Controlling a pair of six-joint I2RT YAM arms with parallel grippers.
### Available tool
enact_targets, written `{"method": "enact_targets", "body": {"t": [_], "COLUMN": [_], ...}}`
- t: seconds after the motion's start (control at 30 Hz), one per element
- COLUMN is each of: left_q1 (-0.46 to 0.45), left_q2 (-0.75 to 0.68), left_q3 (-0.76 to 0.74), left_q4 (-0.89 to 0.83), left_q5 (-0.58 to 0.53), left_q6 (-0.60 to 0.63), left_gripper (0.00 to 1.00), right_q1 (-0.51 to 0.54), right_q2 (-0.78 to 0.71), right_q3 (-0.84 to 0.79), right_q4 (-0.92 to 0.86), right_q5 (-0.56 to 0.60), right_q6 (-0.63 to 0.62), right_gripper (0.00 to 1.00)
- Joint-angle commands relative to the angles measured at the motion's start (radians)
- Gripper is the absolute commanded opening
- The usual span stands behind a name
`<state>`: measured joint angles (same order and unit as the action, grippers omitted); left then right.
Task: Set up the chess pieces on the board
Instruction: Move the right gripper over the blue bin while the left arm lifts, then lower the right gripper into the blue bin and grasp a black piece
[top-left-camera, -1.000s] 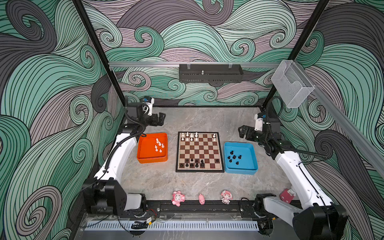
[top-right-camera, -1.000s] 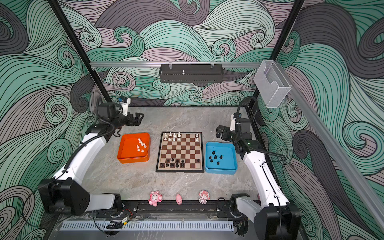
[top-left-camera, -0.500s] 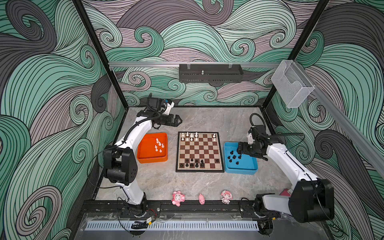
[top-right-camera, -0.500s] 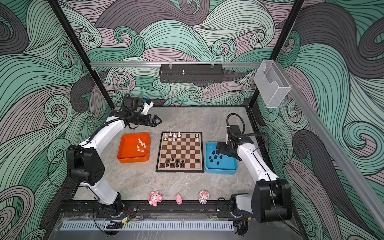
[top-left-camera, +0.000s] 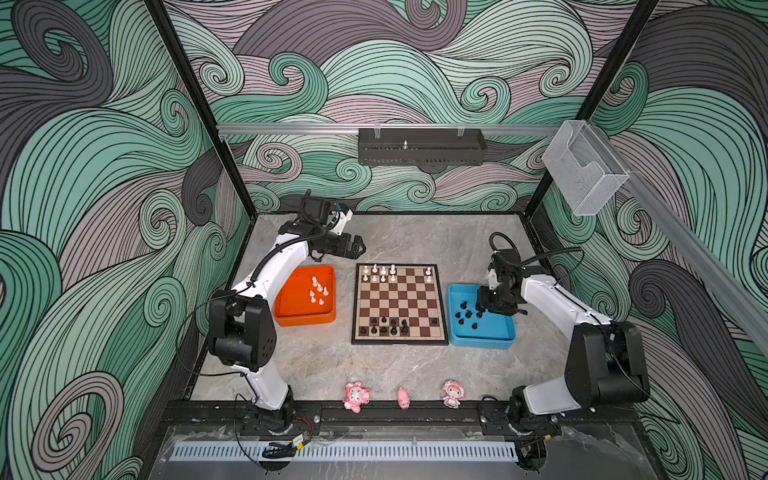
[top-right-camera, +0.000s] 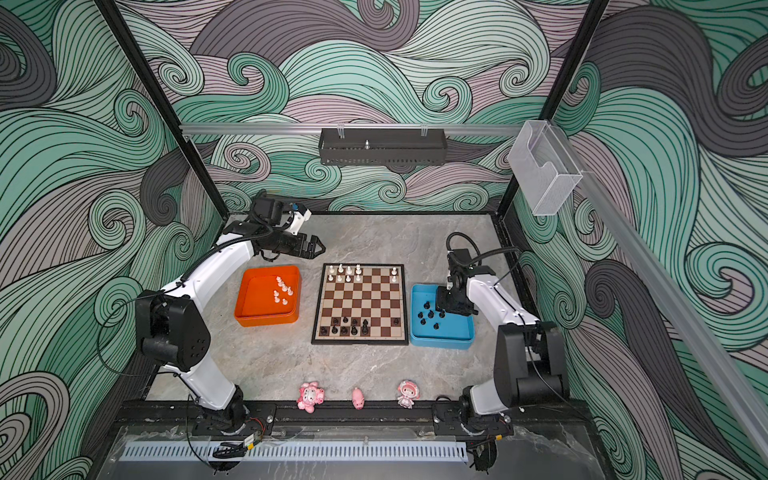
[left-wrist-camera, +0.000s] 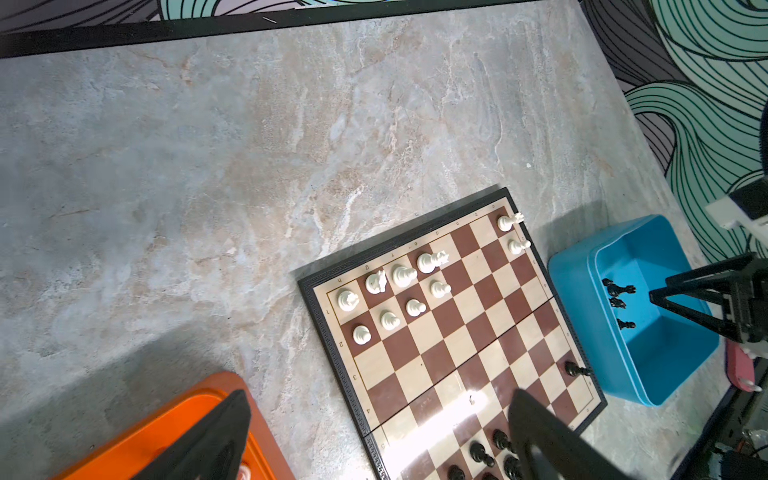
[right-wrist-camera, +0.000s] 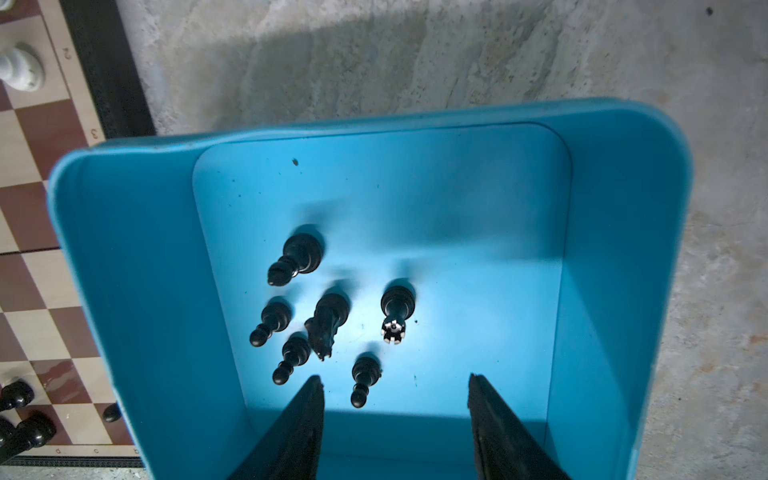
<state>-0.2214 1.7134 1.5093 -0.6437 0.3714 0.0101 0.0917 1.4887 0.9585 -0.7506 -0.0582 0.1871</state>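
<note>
Blue tray (top-left-camera: 482, 343), just right of the board (top-left-camera: 399, 299), is holding a cluster of black pieces (right-wrist-camera: 328, 316), and your right gripper (right-wrist-camera: 395, 377) is hanging inside it with fingers (right-wrist-camera: 303, 415) apart, nothing between them. The orange tray (top-left-camera: 305, 320) on the board's left is holding white pieces (top-left-camera: 318, 291), while your left gripper (top-left-camera: 357, 249) is hovering wide open and empty beyond that tray's far corner. Other white pieces are standing on the board's far rows, other black ones on its near rows.
</note>
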Motion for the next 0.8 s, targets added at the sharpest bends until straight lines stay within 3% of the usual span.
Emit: {"method": "enact_targets", "body": {"t": [0.0,0.77], "left_q1": [-0.013,-0.014], "left_q2": [-0.014,0.003], "left_q3": [0.029,0.037], "left_q4": [-0.032,-0.030], "left_q5": [-0.036,-0.034], "left_q6": [0.014,0.001], "left_gripper": [0.99,0.99], "right_q1": [-0.004,-0.010], "right_q2": [0.024,0.104], "right_q3": [0.026,0.004], "right_q4": [0.005,0.061], "right_q5": [0.016,0.018], "right_q6": [-0.018,-0.014], "right_gripper": [0.56,0.41]}}
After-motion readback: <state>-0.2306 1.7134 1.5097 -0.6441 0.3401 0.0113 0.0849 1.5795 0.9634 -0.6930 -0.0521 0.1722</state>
